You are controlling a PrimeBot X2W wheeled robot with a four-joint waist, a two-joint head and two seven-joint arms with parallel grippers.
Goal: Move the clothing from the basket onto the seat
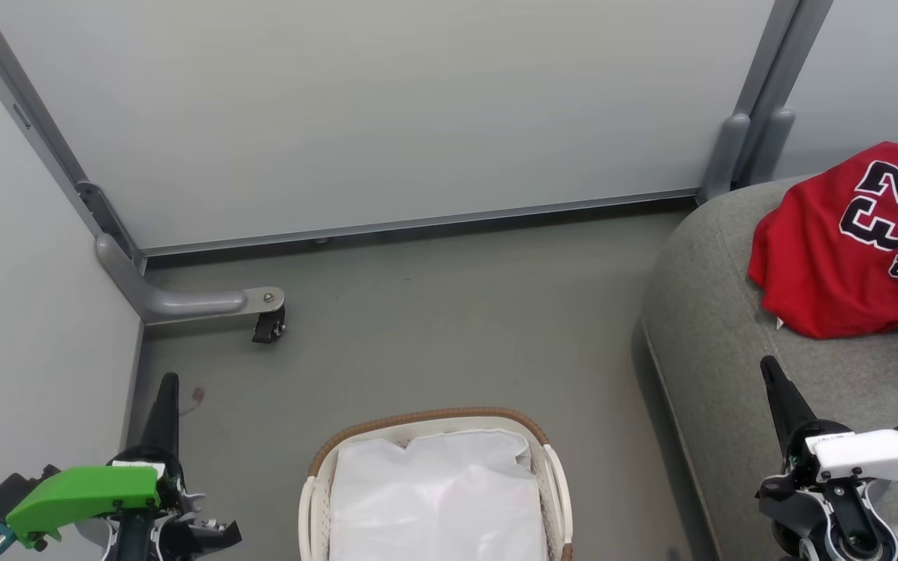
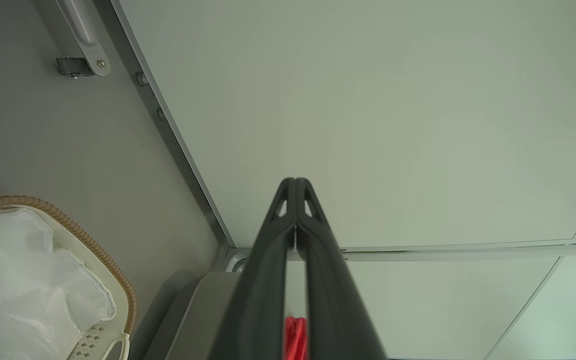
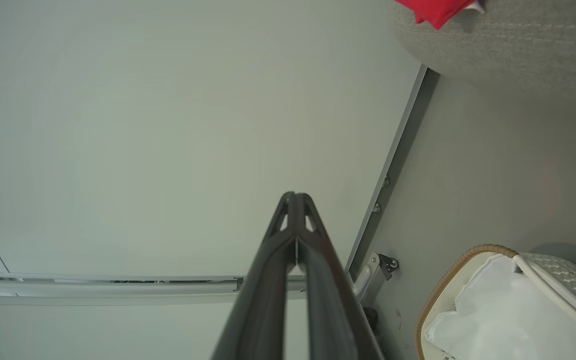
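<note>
L gripper (image 1: 168, 383) & R gripper (image 1: 767, 365) both closed tip to tip, holding nothing; basket (image 1: 433, 415) betw. them, clothing (image 1: 846, 257) on seat (image 1: 714, 327).

Ahead of L gripper: bare grey floor (image 1: 457, 312), open up to a castor foot (image 1: 268, 326) & smooth wall panel (image 1: 379, 117). Just right of it: oval white plastic basket, brown woven rim, crumpled white liner (image 1: 437, 499) inside. R gripper's dark fingers show against grey fabric seat w/ rounded corner. Ahead-right of its tips, apart from them: red clothing, rumpled, "23" turned sideways; long axis unclear, cut by frame edge.
</note>
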